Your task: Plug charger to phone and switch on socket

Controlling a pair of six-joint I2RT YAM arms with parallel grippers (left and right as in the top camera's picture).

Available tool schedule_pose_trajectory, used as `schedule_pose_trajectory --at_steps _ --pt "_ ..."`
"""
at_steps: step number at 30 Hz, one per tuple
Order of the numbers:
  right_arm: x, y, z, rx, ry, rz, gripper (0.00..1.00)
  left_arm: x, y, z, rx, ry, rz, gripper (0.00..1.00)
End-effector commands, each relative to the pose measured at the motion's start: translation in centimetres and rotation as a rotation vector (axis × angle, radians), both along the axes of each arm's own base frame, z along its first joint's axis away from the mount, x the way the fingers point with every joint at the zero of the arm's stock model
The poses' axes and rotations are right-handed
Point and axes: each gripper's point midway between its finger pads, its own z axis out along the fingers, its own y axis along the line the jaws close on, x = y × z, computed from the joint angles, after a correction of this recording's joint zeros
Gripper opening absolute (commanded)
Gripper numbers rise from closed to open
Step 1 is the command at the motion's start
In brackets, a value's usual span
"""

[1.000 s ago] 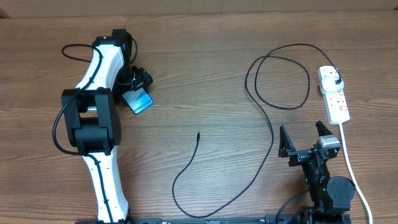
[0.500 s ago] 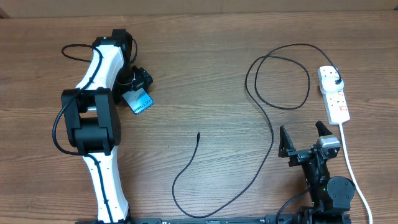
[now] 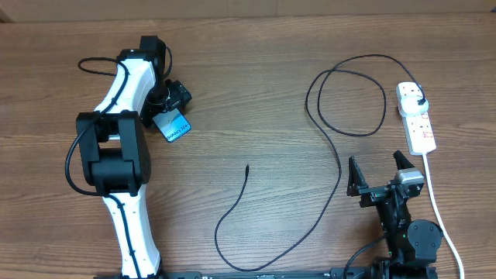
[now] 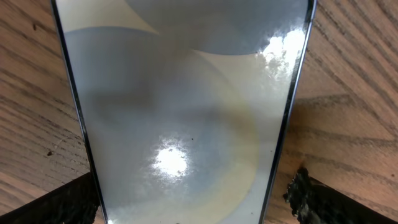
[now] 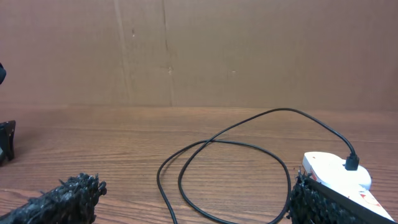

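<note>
Brown wooden table fills my overhead feed. The phone lies flat at far left, screen up, and my left gripper hangs right over its far end. On the left wrist camera the glossy screen takes up nearly the whole picture, with the fingers spread wide on either side of its edges, released. I cannot tell whether either pad touches the phone.

The charger snakes across the middle of the table. Its connector tip lies bare on the wood, well apart from the phone. Its black plug sits in the far end of the socket at far right. My right gripper is at near right, jaws wide and holding nothing, just left of the socket's white cord.
</note>
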Motion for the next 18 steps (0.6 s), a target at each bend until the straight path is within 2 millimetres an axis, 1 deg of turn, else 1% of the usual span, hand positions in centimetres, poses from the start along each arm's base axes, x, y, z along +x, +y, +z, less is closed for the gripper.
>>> schedule_pose_trajectory --at_steps 1,5,11,18 --pt "0.0 0.0 -0.2 0.003 -0.004 -0.003 1.00 -1.7 0.2 -3.2 0.012 0.076 0.008 1.00" --pt "0.0 0.0 -0.2 0.003 -0.004 -0.003 1.00 -1.6 0.0 -3.6 0.003 0.068 0.008 1.00" --pt "0.0 0.0 -0.2 0.003 -0.004 -0.003 1.00 -1.9 -1.4 -4.6 -0.081 0.064 0.009 1.00" --pt "0.0 0.0 -0.2 0.003 -0.004 -0.003 1.00 -2.4 -1.5 -4.8 -0.085 0.082 0.009 1.00"
